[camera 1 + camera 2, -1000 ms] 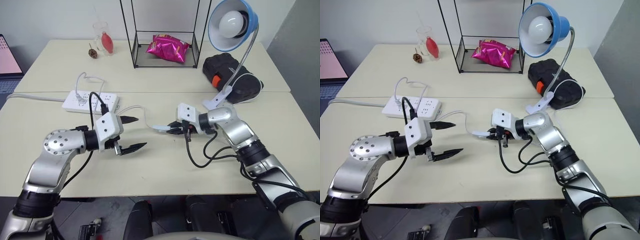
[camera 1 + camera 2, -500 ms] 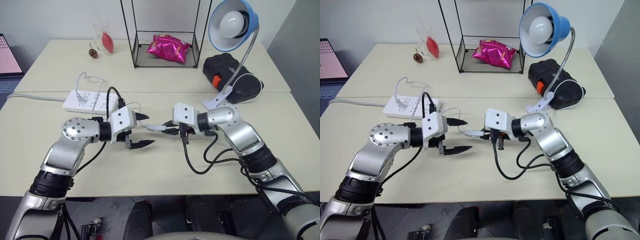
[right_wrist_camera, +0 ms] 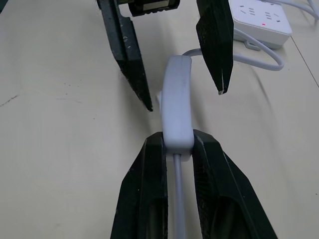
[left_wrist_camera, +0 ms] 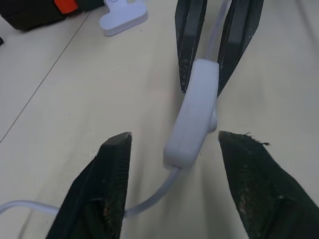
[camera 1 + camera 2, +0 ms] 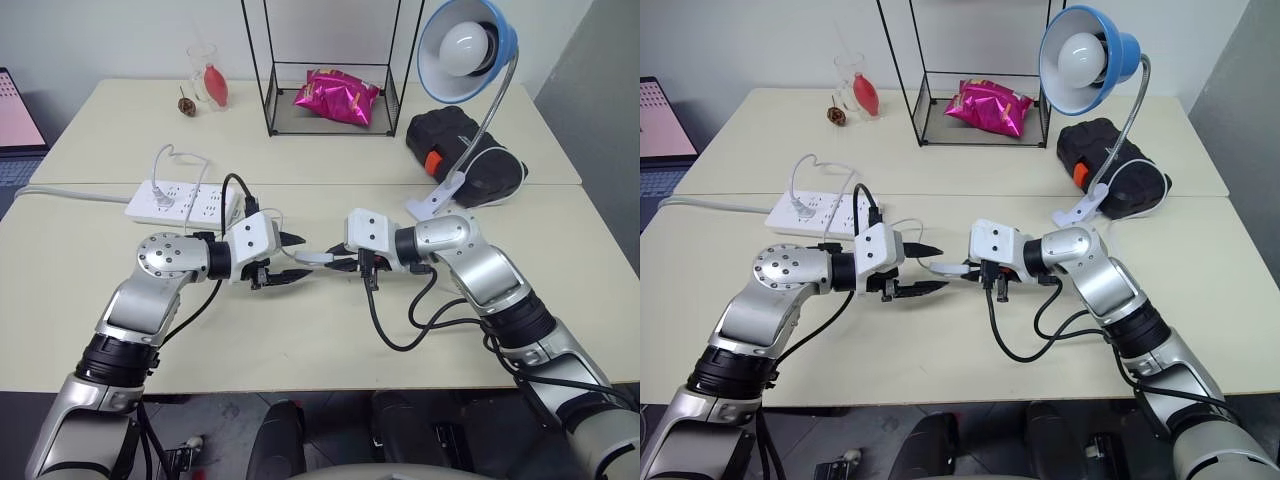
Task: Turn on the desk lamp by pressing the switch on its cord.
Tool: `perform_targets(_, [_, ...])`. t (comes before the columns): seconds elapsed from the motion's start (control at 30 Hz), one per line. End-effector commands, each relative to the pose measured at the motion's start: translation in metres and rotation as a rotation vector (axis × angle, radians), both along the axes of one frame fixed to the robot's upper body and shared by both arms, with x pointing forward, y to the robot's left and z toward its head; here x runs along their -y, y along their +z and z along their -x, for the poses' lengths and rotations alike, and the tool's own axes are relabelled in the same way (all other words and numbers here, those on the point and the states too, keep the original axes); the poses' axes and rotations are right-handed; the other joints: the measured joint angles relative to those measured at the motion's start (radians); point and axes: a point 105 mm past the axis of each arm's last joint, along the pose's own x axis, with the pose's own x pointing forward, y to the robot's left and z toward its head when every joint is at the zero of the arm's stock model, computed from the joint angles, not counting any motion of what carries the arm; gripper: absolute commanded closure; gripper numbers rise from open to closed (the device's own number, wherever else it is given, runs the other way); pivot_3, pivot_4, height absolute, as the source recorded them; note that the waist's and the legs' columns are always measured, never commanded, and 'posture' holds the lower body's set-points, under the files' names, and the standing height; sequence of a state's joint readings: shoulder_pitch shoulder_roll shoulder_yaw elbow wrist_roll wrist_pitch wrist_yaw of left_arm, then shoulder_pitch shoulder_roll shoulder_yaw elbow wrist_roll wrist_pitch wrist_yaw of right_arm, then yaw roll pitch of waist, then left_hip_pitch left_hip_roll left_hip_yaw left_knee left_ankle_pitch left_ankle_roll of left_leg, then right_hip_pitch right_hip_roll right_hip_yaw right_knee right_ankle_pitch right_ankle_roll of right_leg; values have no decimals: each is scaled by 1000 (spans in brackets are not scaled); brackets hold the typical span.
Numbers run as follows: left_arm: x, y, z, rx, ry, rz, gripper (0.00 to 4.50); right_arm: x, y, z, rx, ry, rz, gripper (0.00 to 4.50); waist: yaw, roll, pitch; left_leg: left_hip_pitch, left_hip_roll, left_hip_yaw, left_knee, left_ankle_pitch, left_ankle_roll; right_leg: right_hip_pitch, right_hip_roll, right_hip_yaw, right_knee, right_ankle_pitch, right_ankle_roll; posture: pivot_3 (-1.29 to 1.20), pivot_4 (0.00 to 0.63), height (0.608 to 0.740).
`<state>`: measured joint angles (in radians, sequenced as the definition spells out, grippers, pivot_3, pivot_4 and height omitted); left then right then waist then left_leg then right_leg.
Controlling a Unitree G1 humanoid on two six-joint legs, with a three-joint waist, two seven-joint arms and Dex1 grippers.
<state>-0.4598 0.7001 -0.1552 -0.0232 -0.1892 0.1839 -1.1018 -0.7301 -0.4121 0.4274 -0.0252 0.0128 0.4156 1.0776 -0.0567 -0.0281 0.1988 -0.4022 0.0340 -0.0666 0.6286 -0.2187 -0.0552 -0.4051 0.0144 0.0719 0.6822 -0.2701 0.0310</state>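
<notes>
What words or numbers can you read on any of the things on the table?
None can be read.
Pink snack bag: has print, too small and crumpled to read.
Power strip: no readable label.
Switch: plain white, no marking seen.
Desk lamp: no text visible.
Black case: no readable label.

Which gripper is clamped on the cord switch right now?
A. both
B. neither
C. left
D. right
D: the right gripper has its jaws shut on one end of the switch, while the left gripper straddles the other end with gaps on both sides.
</notes>
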Motion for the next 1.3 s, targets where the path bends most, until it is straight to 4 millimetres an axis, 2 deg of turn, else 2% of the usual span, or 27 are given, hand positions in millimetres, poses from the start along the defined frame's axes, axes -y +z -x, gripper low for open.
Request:
perform_targets(0.03, [5,8,-3,42,-15,3,2819,-5,11,6,49,33,-10,4159,0,0,0,0,0,0,0,0,0,0,0,0,0,0,0,0,150,740])
perform_targets(0.13, [6,7,-4,44,-16,-2,3418,-6,11,6,48,35,-10,4159,0,0,0,0,0,0,0,0,0,0,0,0,0,0,0,0,150,740])
perform_targets(0.23, [5,6,-4,51,-18,-16,3744,-6,11,6,47,37,-10,4159,0,0,0,0,0,0,0,0,0,0,0,0,0,0,0,0,150,740])
perform_targets(0.47, [5,7,-6,64,-18,-14,3810,-6,11,7,47,41,-10,4159,0,0,0,0,0,0,0,0,0,0,0,0,0,0,0,0,150,740])
perform_targets(0.7, [13,16,1,69,-67,52,3811,-8,12,7,44,48,-14,4159,0,0,0,0,0,0,0,0,0,0,0,0,0,0,0,0,150,740])
perform_targets(0.77, [11,16,0,87,-61,41,3130,-8,12,8,42,51,-15,4159,0,0,0,0,0,0,0,0,0,0,0,0,0,0,0,0,150,740])
perform_targets(0.8, [11,15,0,90,-65,33,3065,-8,12,8,41,52,-15,4159,0,0,0,0,0,0,0,0,0,0,0,0,0,0,0,0,150,740])
perform_targets(0.87, [9,12,2,96,-79,11,2456,-9,11,8,40,53,-15,4159,0,0,0,0,0,0,0,0,0,0,0,0,0,0,0,0,150,740])
perform_targets(1.07, [3,9,9,110,-111,-32,1082,-7,9,5,42,53,-4,4159,0,0,0,0,0,0,0,0,0,0,0,0,0,0,0,0,150,740])
perform_targets(1.17, [-3,8,16,112,-131,-61,527,-5,9,-3,53,44,7,4159,-1,0,0,0,0,0,0,0,0,0,0,0,0,0,0,0,150,740])
perform_targets(1.2, [-4,8,18,106,-134,-67,174,-4,8,-5,55,41,9,4159,-1,0,0,0,0,0,0,0,0,0,0,0,0,0,0,0,150,740])
perform_targets(1.3, [-15,13,25,87,-110,-69,0,-2,1,-19,37,19,8,4159,-2,0,0,0,0,0,0,0,0,0,0,0,0,0,0,0,150,740])
